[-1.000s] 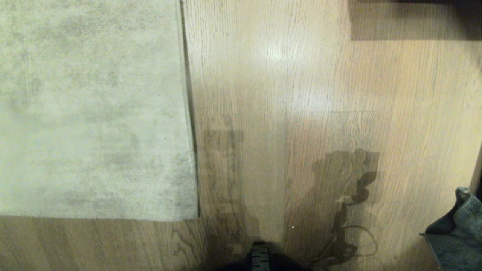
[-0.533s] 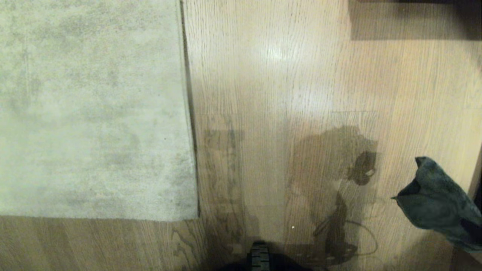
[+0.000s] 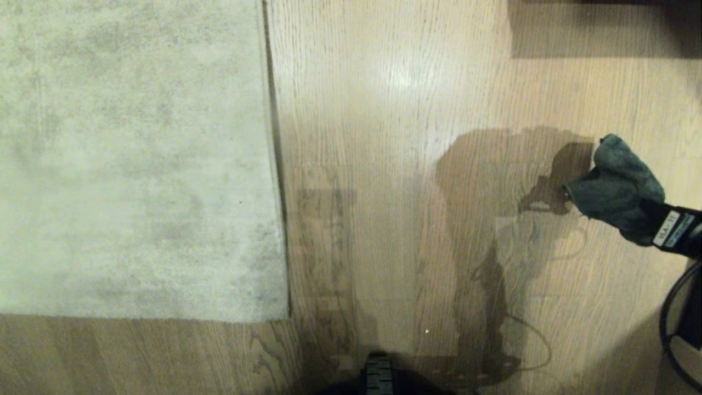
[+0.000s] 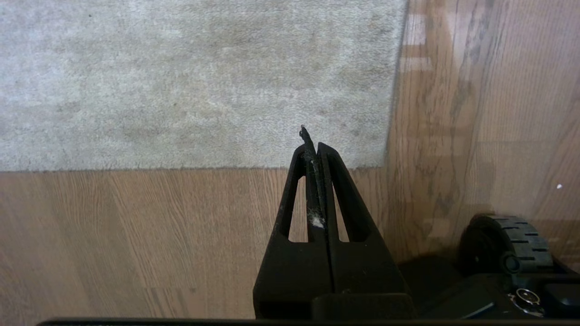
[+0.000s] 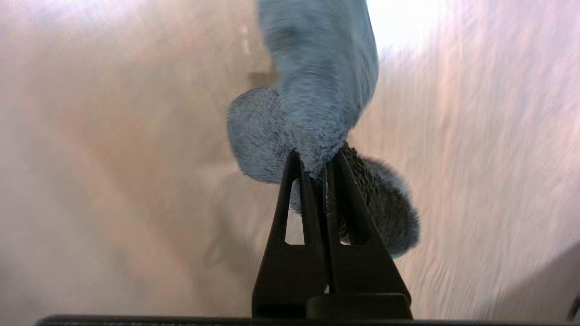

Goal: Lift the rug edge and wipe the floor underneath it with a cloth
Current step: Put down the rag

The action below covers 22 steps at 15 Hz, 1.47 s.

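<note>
The pale grey rug (image 3: 131,159) lies flat at the left, its rug edge (image 3: 277,164) running straight down to a square corner (image 3: 288,317). Wood-grain floor (image 3: 411,164) fills everything else in sight. My right arm (image 3: 677,230) reaches in from the right, holding the dark grey-teal cloth (image 3: 614,189) above the floor, far from the rug. In the right wrist view my right gripper (image 5: 315,158) is shut on the cloth (image 5: 312,90), which bunches past the fingertips. My left gripper (image 4: 312,145) is shut and holds nothing, hanging over the floor near the rug corner (image 4: 385,165).
My base's black wheel (image 4: 507,244) sits close to the rug corner, and the base front (image 3: 378,378) shows at the bottom of the head view. A dark shadowed block (image 3: 603,27) lies at the far right. A black cable (image 3: 672,323) loops by my right arm.
My right arm has swung forward from the lower right edge into view, carrying the cloth further from me. The rug and left gripper have not moved.
</note>
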### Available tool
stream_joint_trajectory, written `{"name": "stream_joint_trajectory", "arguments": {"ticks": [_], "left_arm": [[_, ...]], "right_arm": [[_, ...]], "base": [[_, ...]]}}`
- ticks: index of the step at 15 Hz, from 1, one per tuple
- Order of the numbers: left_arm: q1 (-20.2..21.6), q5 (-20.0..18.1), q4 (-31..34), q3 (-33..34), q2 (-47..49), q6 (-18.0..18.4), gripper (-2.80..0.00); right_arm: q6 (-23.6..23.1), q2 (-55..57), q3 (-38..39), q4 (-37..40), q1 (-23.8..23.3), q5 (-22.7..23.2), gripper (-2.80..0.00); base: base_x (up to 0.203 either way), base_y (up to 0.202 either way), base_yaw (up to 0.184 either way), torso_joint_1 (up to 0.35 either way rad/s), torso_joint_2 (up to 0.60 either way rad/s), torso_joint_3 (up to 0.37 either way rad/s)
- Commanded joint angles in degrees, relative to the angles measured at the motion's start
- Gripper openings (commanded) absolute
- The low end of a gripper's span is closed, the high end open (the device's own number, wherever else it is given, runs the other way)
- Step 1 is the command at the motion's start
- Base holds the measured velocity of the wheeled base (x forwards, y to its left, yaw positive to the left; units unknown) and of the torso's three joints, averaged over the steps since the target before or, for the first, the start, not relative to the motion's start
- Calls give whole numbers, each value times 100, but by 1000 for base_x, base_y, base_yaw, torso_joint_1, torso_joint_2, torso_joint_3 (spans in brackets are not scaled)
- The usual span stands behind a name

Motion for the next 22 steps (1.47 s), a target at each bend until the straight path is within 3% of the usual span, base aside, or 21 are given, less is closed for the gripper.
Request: {"name": "stream_joint_trajectory", "arguments": {"ticks": [1,12,13,22], "left_arm": [[1,0,-2,0,6,-5,-280],[1,0,-2,0,3,-3,-280],[1,0,-2,0,6,-5,-280],[1,0,-2,0,-2,-5,-280]], "right_arm": [[-5,858,-428,-315,-304,5,-280],[-26,2203,-1664,-567,-489,54,-280],[-18,2228,-1683,-567,-489,59,0],[-23,2014,-1635,-611,-491,50,0]], "base": [[0,0,0,0,0,0],[0,0,0,0,0,0],[0,0,0,0,0,0],[0,0,0,0,0,0]]}}
